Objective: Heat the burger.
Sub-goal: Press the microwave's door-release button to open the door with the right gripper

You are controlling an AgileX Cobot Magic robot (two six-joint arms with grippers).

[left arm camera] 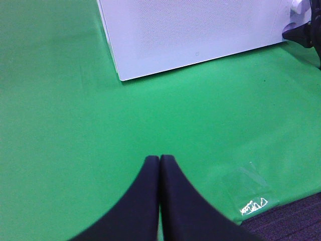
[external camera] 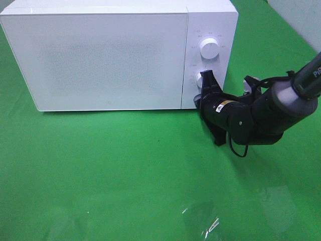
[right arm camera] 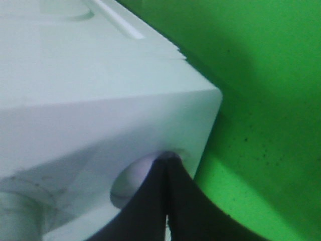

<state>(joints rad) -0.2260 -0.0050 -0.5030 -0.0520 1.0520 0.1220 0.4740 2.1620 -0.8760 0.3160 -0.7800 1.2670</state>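
No burger shows in any view. The white microwave (external camera: 115, 55) stands at the back of the green cloth with its door closed. My right gripper (external camera: 198, 99) is shut with nothing in it, and its tips are pressed against the bottom of the control panel, below the lower knob (external camera: 199, 80). In the right wrist view the shut fingertips (right arm camera: 168, 159) touch a round button (right arm camera: 131, 182) near the microwave's corner. My left gripper (left arm camera: 159, 159) is shut and empty over bare cloth, well in front of the microwave (left arm camera: 190, 35).
The upper knob (external camera: 209, 48) is uncovered. A clear plastic patch (external camera: 205, 221) lies on the cloth near the front edge. The cloth's edge and dark floor (left arm camera: 296, 216) show beside the left gripper. The right arm (external camera: 271, 110) reaches in from the right.
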